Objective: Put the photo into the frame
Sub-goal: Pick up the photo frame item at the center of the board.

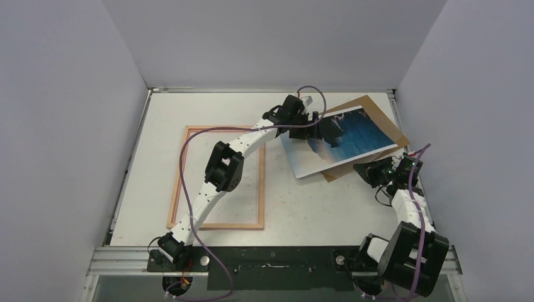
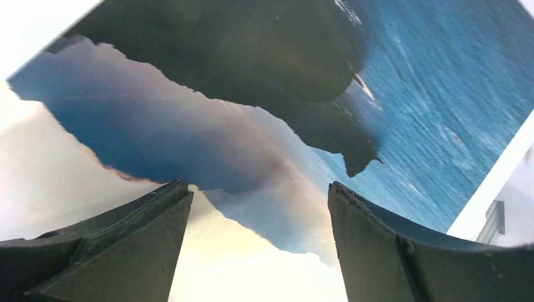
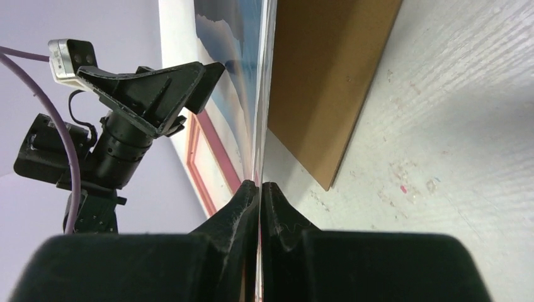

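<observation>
The photo (image 1: 352,141) of blue sea and dark mountains lies image-up at the right, partly over the brown backing board (image 1: 384,119). My right gripper (image 1: 371,170) is shut on the photo's near right edge; in the right wrist view its jaws (image 3: 259,185) pinch the thin sheet (image 3: 233,69). My left gripper (image 1: 313,132) is open over the photo's far left part; its fingers (image 2: 126,245) straddle the print (image 2: 403,82) and hold nothing. The frame (image 1: 214,225) lies flat at the left, empty, and shows pink in the right wrist view (image 3: 201,163).
The backing board (image 3: 321,75) lies on the table under the photo, near the right wall. The left arm stretches across the frame's right rail (image 1: 261,182). Grey walls enclose the table on three sides.
</observation>
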`<action>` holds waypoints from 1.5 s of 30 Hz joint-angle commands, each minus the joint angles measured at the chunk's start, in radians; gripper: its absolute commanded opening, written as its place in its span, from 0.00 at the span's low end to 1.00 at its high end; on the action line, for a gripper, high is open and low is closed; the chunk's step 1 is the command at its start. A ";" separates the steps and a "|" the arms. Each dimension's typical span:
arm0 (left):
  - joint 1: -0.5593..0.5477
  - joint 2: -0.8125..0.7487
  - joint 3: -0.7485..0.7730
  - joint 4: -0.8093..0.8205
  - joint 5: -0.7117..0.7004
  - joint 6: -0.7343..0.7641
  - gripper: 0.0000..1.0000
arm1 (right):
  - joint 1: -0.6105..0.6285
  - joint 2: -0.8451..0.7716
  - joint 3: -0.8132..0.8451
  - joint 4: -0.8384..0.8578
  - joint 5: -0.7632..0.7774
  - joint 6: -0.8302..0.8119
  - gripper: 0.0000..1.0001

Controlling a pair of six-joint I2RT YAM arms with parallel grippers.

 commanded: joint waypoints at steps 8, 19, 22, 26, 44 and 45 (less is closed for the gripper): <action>0.087 -0.037 -0.070 -0.129 -0.031 0.098 0.80 | -0.002 -0.123 0.373 -0.830 0.340 -0.299 0.00; 0.097 -0.059 -0.088 -0.159 -0.024 0.165 0.81 | 0.021 -0.199 0.691 -1.093 0.542 -0.334 0.00; 0.099 -0.072 -0.074 -0.180 -0.018 0.176 0.80 | 0.021 -0.210 0.789 -1.169 0.580 -0.341 0.00; 0.100 -0.101 -0.065 -0.203 -0.013 0.191 0.80 | 0.021 -0.216 0.909 -1.253 0.602 -0.330 0.00; 0.103 -0.387 -0.116 -0.211 0.032 0.296 0.78 | 0.021 -0.121 1.313 -1.331 0.456 -0.199 0.00; 0.097 -0.429 -0.151 -0.187 0.041 0.336 0.78 | 0.021 -0.116 1.310 -1.319 0.444 -0.191 0.00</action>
